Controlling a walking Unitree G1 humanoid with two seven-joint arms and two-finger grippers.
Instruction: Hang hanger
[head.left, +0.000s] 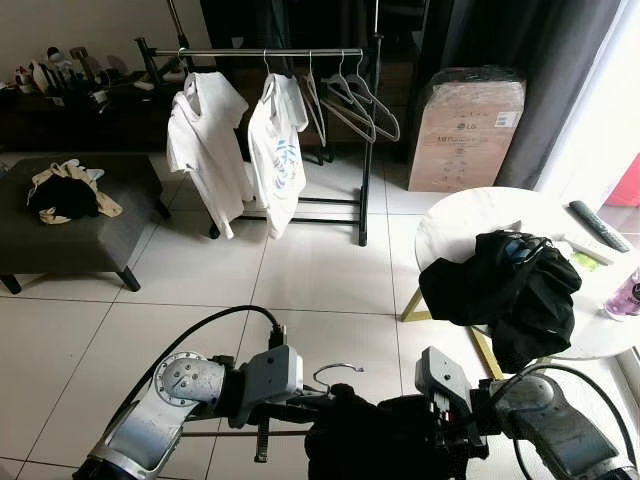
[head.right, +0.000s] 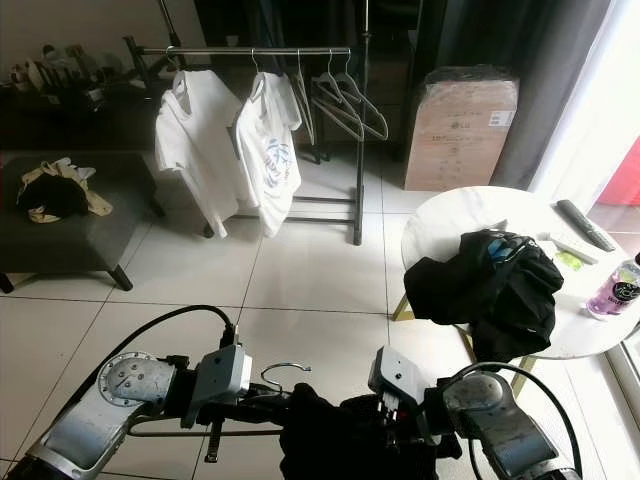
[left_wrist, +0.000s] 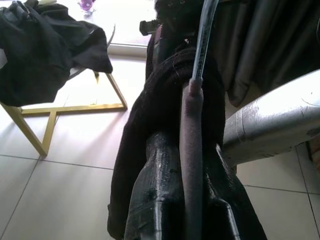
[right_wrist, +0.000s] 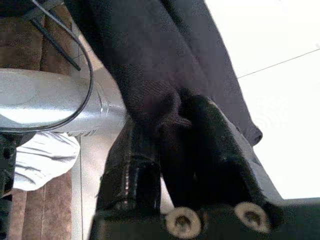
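Left wrist view | left fingers (left_wrist: 192, 150) clamp hanger (head.left: 335, 375) | right fingers (right_wrist: 175, 135) pinch black garment (head.right: 335, 440)

The cardboard box (head.left: 466, 128) beside the clothes rack bears an LG logo; its label's smaller print is unreadable.

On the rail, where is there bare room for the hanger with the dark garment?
The rail is bare at its left end, beside the first white shirt, and between the two shirts. The right end is crowded with empty hangers next to the second shirt.
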